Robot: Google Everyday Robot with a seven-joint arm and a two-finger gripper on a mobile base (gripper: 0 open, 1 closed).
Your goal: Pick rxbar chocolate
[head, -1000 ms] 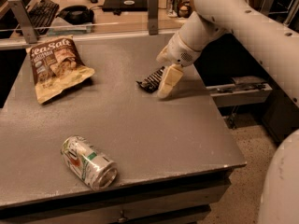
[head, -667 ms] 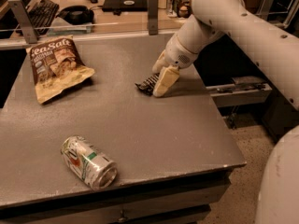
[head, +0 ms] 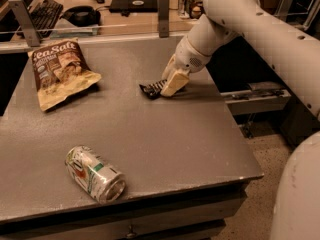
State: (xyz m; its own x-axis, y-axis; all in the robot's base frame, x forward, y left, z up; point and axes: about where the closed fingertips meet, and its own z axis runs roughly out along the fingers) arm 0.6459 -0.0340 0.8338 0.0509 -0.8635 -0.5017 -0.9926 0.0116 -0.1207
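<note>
Silver-green soda can up front on its side, clear. Mid worktop, rxbar chocolate lying flat, tool angled low onto its right end, probably to catch the thin wrapper; can't tell if pinching. Chip bag back left.

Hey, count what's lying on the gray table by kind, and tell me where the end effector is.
Chip bag: 1
Soda can: 1
Snack bar: 1
Total: 3
End effector: low over the table, right at the Snack bar.
</note>
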